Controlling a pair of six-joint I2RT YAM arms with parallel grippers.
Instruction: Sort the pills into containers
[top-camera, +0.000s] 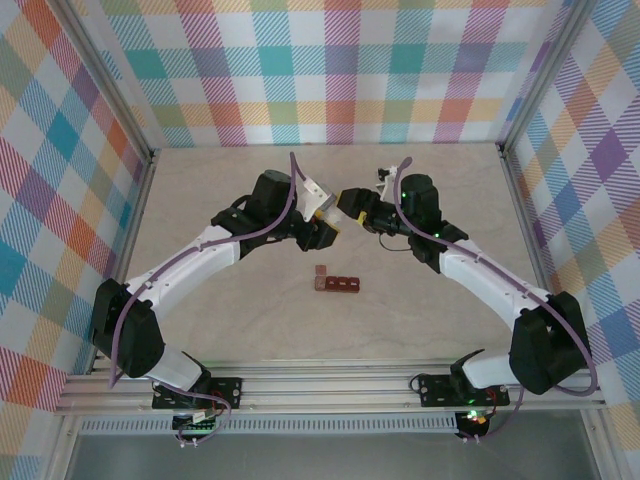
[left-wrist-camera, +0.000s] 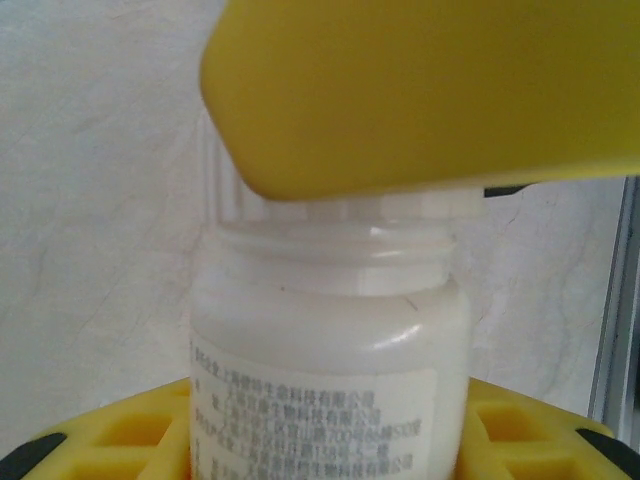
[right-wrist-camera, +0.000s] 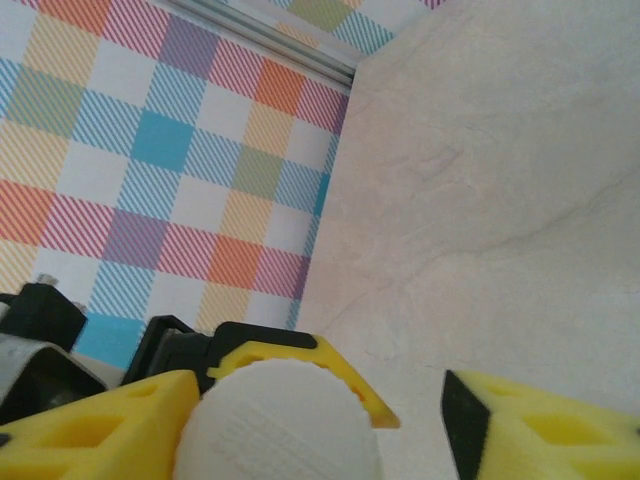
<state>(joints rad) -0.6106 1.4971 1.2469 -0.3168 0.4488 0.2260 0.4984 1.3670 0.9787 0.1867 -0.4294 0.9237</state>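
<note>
Left gripper (left-wrist-camera: 320, 445) clamps the white bottle (left-wrist-camera: 330, 330); right gripper (right-wrist-camera: 320, 435) part-open around its cap (right-wrist-camera: 270, 410), seemingly touching one side.

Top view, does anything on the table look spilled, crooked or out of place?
Nothing looks spilled or damaged. The containers lie flat; the lid at the strip's left end in that view seems flipped open, and the others look shut. The white bottle is held in the left end effector.

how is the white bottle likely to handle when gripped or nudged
The white bottle looks like smooth, glossy plastic, so it may slip or spin in the left gripper. Its round body would probably roll if laid down. The ribbed cap should give better purchase.
</note>
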